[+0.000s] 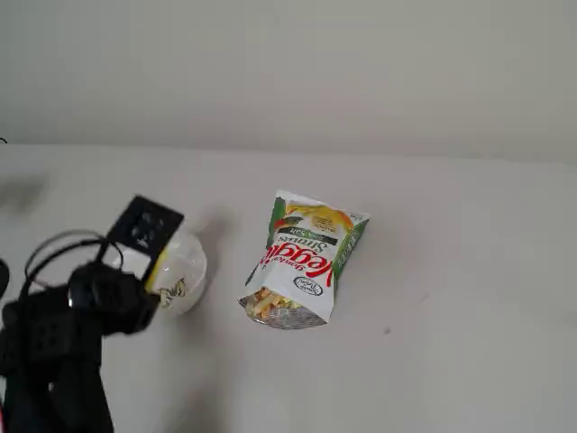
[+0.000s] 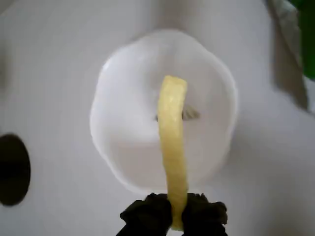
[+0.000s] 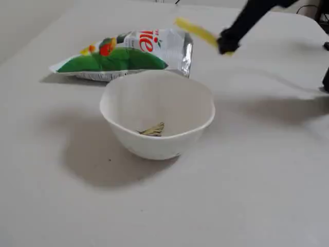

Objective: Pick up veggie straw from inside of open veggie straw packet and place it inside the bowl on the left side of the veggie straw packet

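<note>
claw (image 2: 173, 216) gripping veggie straw (image 2: 172, 142), above bowl (image 2: 123, 98)

The arm (image 1: 63, 334) hides part of the bowl (image 1: 185, 266).

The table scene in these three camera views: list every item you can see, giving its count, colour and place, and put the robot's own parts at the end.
veggie straw: one, bright yellow, held in the gripper above the bowl, sticking out past the fingertips.
bowl: one, white with a small dark sprig motif inside, on the table beside the packet; no straw in it.
veggie straw packet: one, white and green with red lettering, lying flat, silver mouth open with pale straws showing.
table: one, off-white, under everything.
wall: pale, behind the table in a fixed view.
gripper: one, black, shut on the straw's end.
arm: one, black, with cables, at the left in a fixed view.
</note>
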You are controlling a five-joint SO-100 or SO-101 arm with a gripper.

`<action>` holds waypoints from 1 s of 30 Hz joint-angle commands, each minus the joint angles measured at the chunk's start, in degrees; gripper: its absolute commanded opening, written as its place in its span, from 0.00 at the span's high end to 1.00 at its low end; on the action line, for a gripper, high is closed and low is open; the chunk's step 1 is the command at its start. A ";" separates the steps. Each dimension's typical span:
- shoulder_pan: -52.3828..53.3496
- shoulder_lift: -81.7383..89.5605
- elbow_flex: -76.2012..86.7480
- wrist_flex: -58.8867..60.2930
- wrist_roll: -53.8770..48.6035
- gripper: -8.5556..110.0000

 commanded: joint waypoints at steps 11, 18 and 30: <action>0.79 -23.29 -13.62 -10.72 2.11 0.93; 1.14 -22.15 -13.62 -7.47 2.72 0.77; 1.32 -9.93 -12.83 6.15 11.25 0.93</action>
